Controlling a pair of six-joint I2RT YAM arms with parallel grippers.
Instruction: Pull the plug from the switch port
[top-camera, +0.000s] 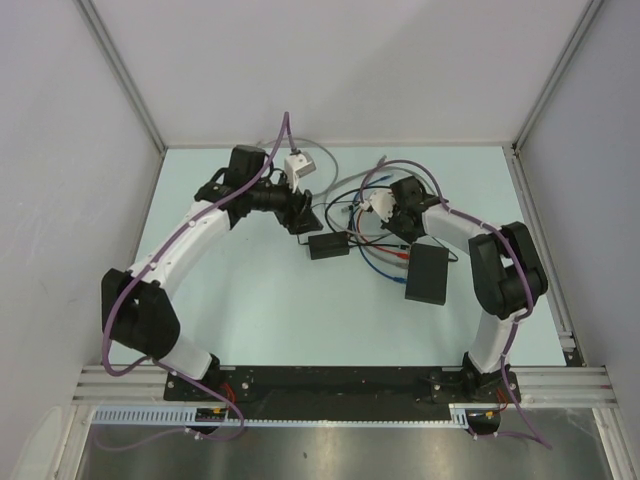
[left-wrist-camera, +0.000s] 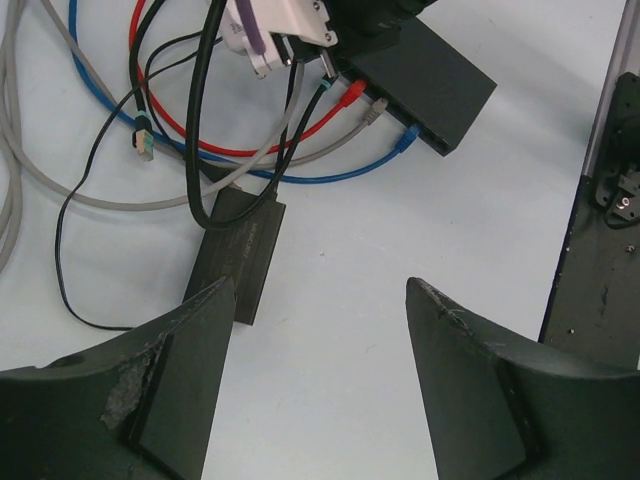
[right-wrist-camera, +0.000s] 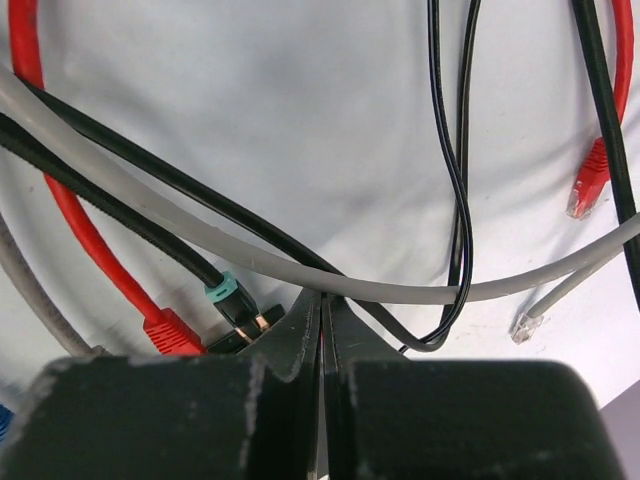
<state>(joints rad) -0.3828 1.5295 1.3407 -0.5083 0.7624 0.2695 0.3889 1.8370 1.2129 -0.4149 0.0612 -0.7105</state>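
I judge this the approach step. The right claw (right-wrist-camera: 322, 322) is closed and apparently empty. The teal-collared black plug (right-wrist-camera: 232, 298) lies at its 9 o'clock, seemingly seated in the switch port (left-wrist-camera: 350, 78) of the flat matte-black rectangular box (left-wrist-camera: 430, 85). The left claw (left-wrist-camera: 320, 290) hangs open. Next: open, straddle the plug, pull straight.

Switch box (left-wrist-camera: 430, 80) reads smooth matte black plastic. Beside it, red cable (left-wrist-camera: 348, 93) and blue cable (left-wrist-camera: 404, 140) have glossy rubbery jackets. My left fingers (left-wrist-camera: 170, 380) are dull black plastic, scuffed grey along the edges.
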